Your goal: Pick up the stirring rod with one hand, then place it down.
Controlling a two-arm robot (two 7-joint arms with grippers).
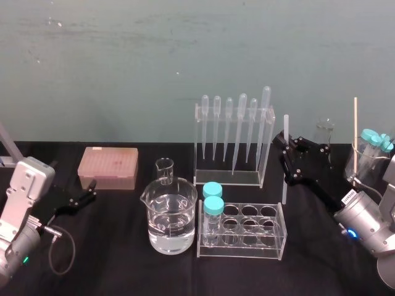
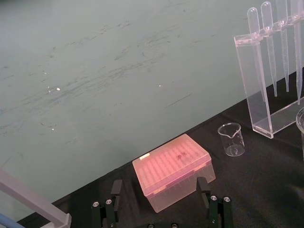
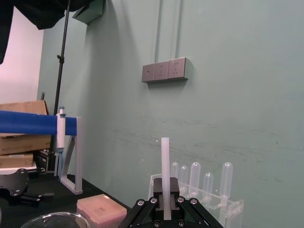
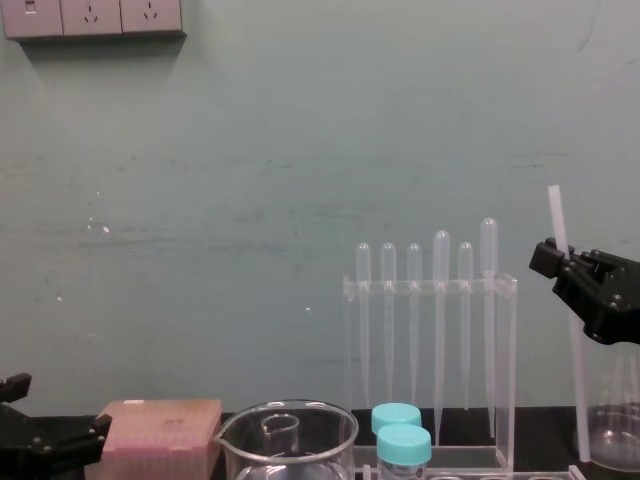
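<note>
Black-clothed table (image 1: 123, 271) carries the labware. Pipette rack (image 1: 234, 145) stands just L of the R jaws, tube rack (image 1: 242, 229) sits below and L of them, and beaker (image 1: 172, 217) is farther L.

R arm reaches in from the R side, forearm angled up toward the wall. R gripper (image 1: 287, 154) is held above the cloth. Jaws are closed tight on the rod (image 1: 286, 129), gripping partway along it. Rod is vert.: upper part stands clear above the jaws, lower part hangs below them toward the cloth. Tip contact w/ cloth cannot be told.

Step in hand, by judgement: pick done, rod in carry. Next move req.: lower, lay rod flat on bare cloth clear of both racks, then release.

L gripper (image 1: 86, 197) is parked far L, fingers spread, holding nothing. Pink tip box (image 2: 173, 168) lies just ahead of them.
</note>
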